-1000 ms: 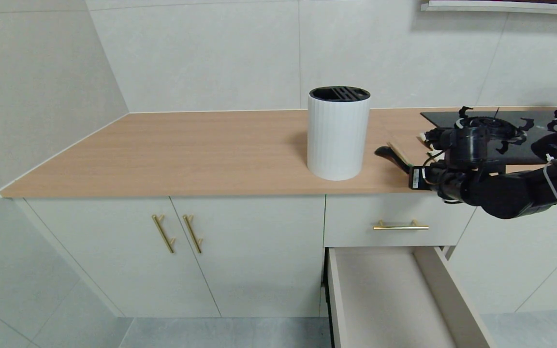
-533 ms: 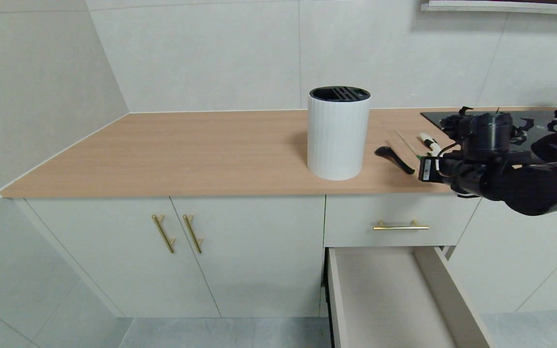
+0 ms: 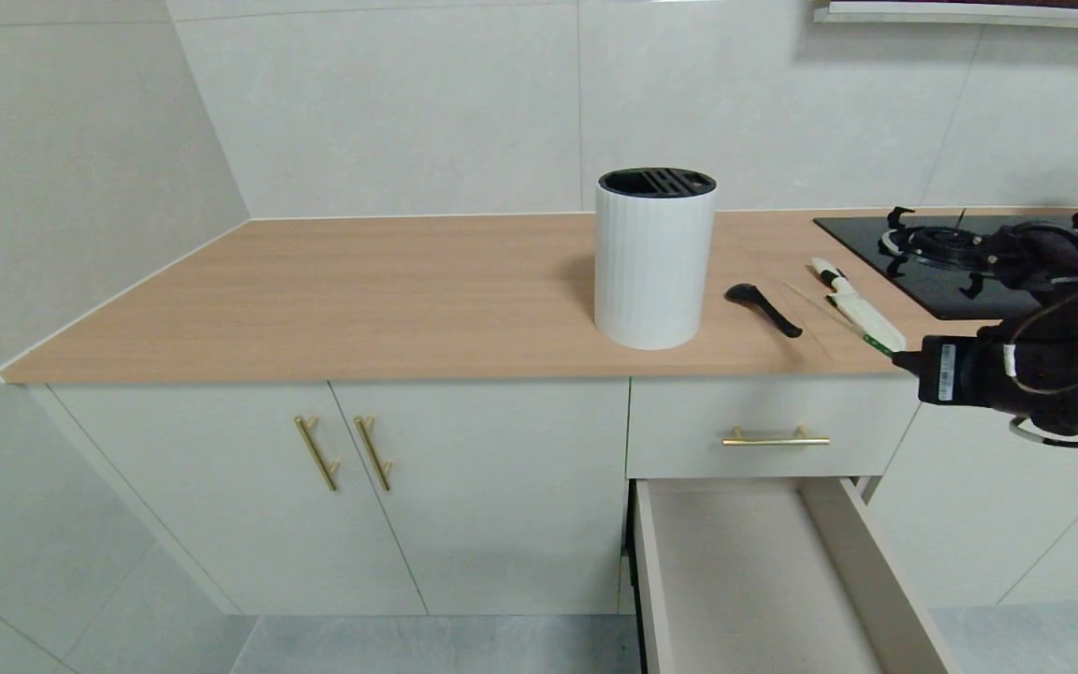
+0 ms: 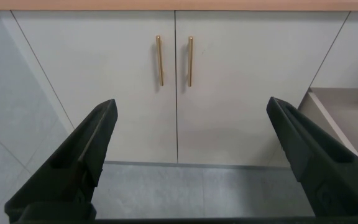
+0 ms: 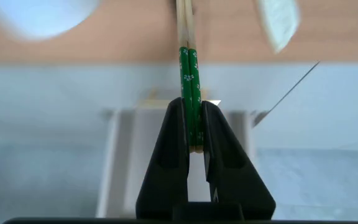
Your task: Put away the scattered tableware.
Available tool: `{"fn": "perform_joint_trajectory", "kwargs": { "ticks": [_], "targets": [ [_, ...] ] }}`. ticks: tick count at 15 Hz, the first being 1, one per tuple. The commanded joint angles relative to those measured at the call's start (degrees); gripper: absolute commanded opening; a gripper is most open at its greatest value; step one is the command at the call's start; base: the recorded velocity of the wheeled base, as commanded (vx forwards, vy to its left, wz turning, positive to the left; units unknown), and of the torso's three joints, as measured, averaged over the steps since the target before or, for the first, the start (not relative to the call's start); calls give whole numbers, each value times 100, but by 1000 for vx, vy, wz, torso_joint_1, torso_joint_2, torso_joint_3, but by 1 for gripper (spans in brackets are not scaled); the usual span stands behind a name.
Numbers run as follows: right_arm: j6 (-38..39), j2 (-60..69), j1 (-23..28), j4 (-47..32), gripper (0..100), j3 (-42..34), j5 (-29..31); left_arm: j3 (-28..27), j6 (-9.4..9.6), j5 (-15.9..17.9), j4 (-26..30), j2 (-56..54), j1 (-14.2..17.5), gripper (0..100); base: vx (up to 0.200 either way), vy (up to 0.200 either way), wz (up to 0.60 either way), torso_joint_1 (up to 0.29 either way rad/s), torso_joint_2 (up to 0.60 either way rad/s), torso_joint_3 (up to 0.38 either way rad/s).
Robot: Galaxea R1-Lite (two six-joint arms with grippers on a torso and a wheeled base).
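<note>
My right gripper hangs just off the counter's front edge at the right, shut on a pair of wooden chopsticks with green ends. The sticks slant back over the counter. A black spoon and a white-handled knife lie on the counter to the right of the white ribbed cutlery holder. An open drawer sticks out below. My left gripper is low in front of the cabinet doors, open with nothing in it.
A black gas hob sits at the counter's back right. Gold handles mark the double doors; a shut drawer with a gold bar is above the open one. The drawer's corner lies beside my left gripper.
My right arm has drawn back to the right and off the counter's front edge, taking the chopsticks along. The spoon and knife now lie uncovered.
</note>
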State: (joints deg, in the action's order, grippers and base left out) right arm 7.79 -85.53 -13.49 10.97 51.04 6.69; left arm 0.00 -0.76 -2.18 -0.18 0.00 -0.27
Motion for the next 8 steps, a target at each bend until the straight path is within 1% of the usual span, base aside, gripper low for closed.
{"fn": "perform_joint_trajectory", "kwargs": {
  "ticks": [1, 2, 4, 8],
  "targets": [
    [-6, 731, 14, -51, 0, -402, -247, 0, -4, -2, 1, 9, 0, 100, 0, 0, 0, 0, 0, 0],
    [-6, 775, 14, -69, 0, -428, -283, 0, -4, -2, -8, 9, 0, 100, 0, 0, 0, 0, 0, 0],
    [-32, 801, -13, -95, 0, -578, -590, 0, -4, -2, -8, 9, 0, 100, 0, 0, 0, 0, 0, 0],
    [-85, 1170, -30, -139, 0, -771, -1504, 0, -4, -2, -8, 9, 0, 100, 0, 0, 0, 0, 0, 0]
  ]
}}
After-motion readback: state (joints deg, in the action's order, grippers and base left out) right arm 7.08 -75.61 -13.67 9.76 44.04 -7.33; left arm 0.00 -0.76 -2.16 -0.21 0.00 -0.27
